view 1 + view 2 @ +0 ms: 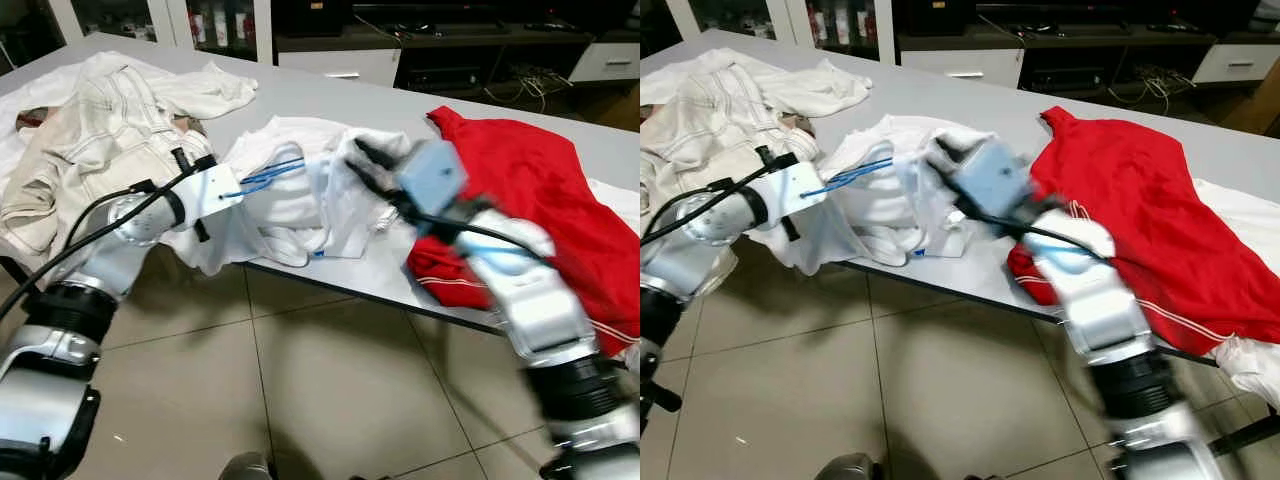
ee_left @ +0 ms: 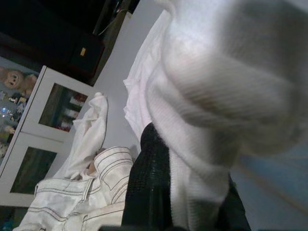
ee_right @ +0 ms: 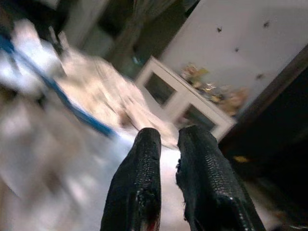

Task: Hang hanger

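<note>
Hanger: a thin blue plastic clothes hanger (image 1: 268, 177) lies threaded into the crumpled white cotton garment (image 1: 300, 200) at the near edge of the grey tabletop (image 1: 330, 100), about midway along that edge.
Long axis: its blue bars run roughly along the near edge, rising slightly toward the far side, from the left claw toward the right claw.
Left claw: the left claw (image 1: 190, 160) sits at the hanger's left end; its black fingers (image 2: 149, 187) are pinched on a fold of the white cloth, which hides whether the hanger itself is caught.
Right claw: the right claw (image 1: 365, 165) hovers just beside the hanger's right end over the white garment, blurred, its fingers (image 3: 144, 183) drawn close together with only a thin slit between and nothing in them.
Nearer arm: the left, by my reading, already at the hanger.
Neighbours: a red jersey (image 1: 540, 190) toward the right end, a cream stitched jacket (image 1: 90, 140) at the left end.
</note>
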Tool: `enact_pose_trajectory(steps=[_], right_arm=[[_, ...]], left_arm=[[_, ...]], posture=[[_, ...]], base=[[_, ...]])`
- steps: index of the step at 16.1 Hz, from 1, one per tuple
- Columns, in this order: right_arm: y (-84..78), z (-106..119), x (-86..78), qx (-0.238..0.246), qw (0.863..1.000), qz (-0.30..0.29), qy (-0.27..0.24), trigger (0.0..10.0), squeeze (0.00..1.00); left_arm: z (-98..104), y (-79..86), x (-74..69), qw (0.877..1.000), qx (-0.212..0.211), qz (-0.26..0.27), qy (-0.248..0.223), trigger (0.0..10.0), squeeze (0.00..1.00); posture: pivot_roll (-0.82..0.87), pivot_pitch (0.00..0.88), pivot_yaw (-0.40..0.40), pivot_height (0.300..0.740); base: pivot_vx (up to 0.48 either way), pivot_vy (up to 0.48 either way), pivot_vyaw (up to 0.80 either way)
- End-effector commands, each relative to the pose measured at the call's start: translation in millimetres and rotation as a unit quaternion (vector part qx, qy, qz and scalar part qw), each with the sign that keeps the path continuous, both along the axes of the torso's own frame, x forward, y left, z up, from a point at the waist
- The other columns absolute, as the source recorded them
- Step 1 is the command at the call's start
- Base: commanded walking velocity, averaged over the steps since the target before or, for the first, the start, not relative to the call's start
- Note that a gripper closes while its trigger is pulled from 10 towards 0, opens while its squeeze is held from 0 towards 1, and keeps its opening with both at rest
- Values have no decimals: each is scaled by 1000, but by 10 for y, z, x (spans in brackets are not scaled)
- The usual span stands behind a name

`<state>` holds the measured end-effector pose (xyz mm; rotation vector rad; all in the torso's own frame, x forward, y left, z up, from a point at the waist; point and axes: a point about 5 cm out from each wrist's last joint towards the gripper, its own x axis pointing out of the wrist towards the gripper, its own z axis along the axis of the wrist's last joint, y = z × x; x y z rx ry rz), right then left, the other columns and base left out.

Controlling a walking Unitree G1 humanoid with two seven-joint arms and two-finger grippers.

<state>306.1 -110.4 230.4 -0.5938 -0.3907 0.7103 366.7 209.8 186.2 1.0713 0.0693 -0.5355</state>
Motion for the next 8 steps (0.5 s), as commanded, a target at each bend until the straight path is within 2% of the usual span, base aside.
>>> enact_pose_trajectory(steps=[1,2,3,4,5,6,7,8], right_arm=[[-37,-39,37,-111,992,-17,-54,10000,0],[-70,-95,63,-192,977,-24,-88,10000,604],[-64,-102,67,-210,972,-21,-99,10000,1000],[6,-136,54,-253,960,2,-121,10000,1000],[50,-159,43,-273,953,16,-132,10000,1000],[79,-156,42,-282,949,22,-141,10000,1000],[90,-137,52,-285,947,23,-150,10000,937],[93,-123,60,-285,945,22,-155,10000,937]], left_arm=[[55,-15,-24,1000,0,-21,-9,78,0],[43,-8,-36,1000,7,-25,-7,275,0],[39,-5,-39,1000,11,-27,-6,314,0],[35,-17,-43,999,19,-35,-6,392,0],[39,-32,-45,999,23,-41,-6,510,0],[45,-44,-48,998,30,-48,-7,627,0],[48,-50,-50,998,36,-53,-6,784,0],[49,-51,-51,998,39,-54,-6,784,0]], posture=[[125,4,-27,740],[124,4,-29,740],[124,4,-29,740],[125,4,-35,740],[130,4,-39,740],[133,4,-41,740],[136,4,-42,740],[136,4,-42,740]], base=[[0,0,0],[0,0,0],[0,0,0],[0,0,0],[0,0,0],[0,0,0],[0,0,0],[0,0,0]])
